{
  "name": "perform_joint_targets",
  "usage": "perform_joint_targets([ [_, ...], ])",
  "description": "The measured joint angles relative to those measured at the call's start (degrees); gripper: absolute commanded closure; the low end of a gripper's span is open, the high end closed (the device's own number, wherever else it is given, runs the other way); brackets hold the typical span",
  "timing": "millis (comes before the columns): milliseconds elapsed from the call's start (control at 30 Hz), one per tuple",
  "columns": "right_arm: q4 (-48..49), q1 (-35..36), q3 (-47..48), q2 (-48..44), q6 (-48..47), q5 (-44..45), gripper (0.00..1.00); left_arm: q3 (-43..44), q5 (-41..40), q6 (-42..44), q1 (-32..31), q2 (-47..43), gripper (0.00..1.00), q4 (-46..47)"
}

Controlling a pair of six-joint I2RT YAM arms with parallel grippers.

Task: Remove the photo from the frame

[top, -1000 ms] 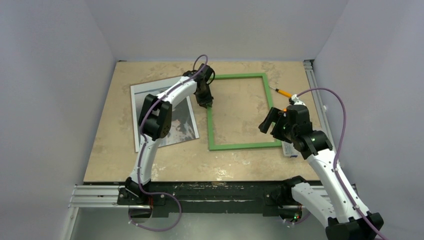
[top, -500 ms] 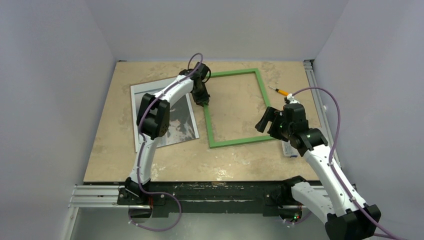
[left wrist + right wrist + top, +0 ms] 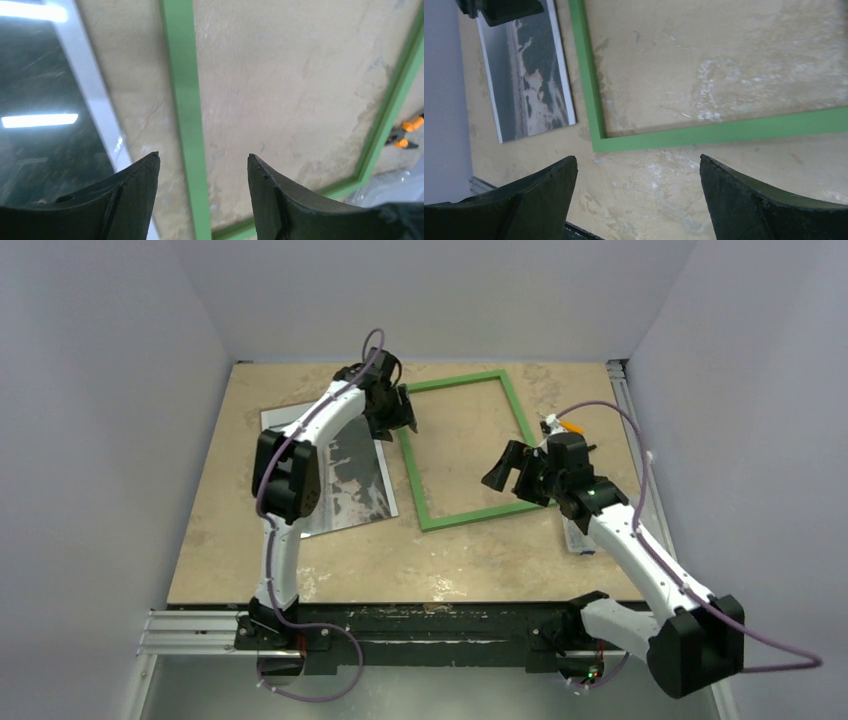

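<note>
The empty green frame point(image 3: 412, 472) lies flat and skewed on the beige table point(image 3: 230, 540), with bare tabletop inside it. To its left the photo point(image 3: 352, 480), a grey and dark landscape with a white margin, lies face up and apart from the frame. My left gripper point(image 3: 405, 410) hangs open over the frame's left rail point(image 3: 186, 100); its two fingertips point(image 3: 152, 159) stand either side of that rail without touching it. The right gripper point(image 3: 508, 468) is open wide above the frame's near right part, holding nothing. Its wrist view shows the frame's near corner point(image 3: 596, 144) and the photo point(image 3: 531, 75).
An orange-handled tool point(image 3: 568, 425) lies beyond the frame's right side, also visible in the left wrist view as an orange tool point(image 3: 407, 132). A small clear box point(image 3: 578, 538) sits under the right forearm. Grey walls close in the table on three sides.
The left gripper opened, released the frame's left rail and drew back toward the far left. The frame swung anticlockwise and shifted left. The right arm moved left over the frame.
</note>
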Motion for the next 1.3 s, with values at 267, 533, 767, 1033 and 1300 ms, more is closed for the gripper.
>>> perform_joint_targets([
  [267, 12.76, 15.23, 3.96, 19.56, 4.02, -1.27, 0.29, -21.62, 3.04, 6.91, 6.58, -28.22, 0.37, 3.39],
  [533, 21.0, 26.88, 16.68, 38.99, 7.67, -1.11, 0.4, -35.82, 2.45, 15.3, 10.99, -38.32, 0.37, 0.76],
  [767, 20.55, 29.42, 23.08, 47.69, 8.31, 1.97, 0.43, -35.69, 3.87, 18.6, 13.44, -31.74, 0.37, -0.63],
  [1033, 16.57, 30.27, 24.59, 50.51, 6.84, 6.34, 0.4, -41.05, 9.57, 17.99, 22.38, -32.65, 0.22, 3.74],
  [1300, 14.69, 30.27, 25.62, 50.62, 2.67, 7.13, 0.33, -44.41, 12.96, 14.47, 24.24, -34.95, 0.21, 7.69],
])
